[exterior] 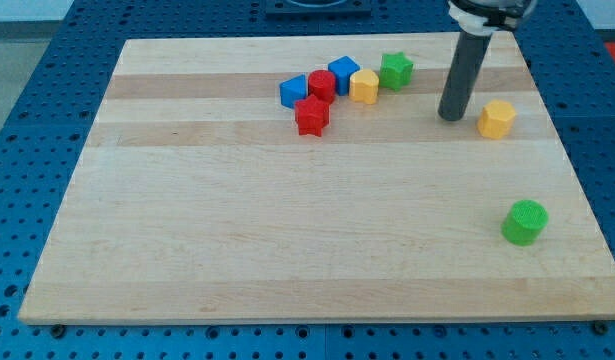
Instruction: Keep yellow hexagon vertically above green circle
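Note:
The yellow hexagon [497,118] lies on the wooden board at the view's upper right. The green circle [525,222] lies below it near the board's right edge, slightly further right. My tip [451,116] stands on the board just left of the yellow hexagon, a small gap apart from it. The dark rod rises from the tip toward the view's top.
A cluster lies at the top centre: a green star [396,69], a second yellow block [364,86], a blue block [343,72], a red cylinder [322,85], a blue block [294,91] and a red star [312,116]. The board's right edge [577,180] is close to both task blocks.

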`<action>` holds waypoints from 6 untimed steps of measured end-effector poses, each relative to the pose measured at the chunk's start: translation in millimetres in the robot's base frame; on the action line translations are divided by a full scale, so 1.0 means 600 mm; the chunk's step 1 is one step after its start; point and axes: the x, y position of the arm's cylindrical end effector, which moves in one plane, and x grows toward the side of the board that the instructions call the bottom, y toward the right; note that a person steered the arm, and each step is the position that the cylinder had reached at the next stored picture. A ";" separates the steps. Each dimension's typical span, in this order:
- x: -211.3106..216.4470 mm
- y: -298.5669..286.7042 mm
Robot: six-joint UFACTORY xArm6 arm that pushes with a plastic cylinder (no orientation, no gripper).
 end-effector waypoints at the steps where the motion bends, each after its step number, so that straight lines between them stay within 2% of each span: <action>1: -0.001 -0.004; 2: -0.059 -0.007; 3: -0.070 0.025; 4: -0.049 0.088; 6: 0.103 0.087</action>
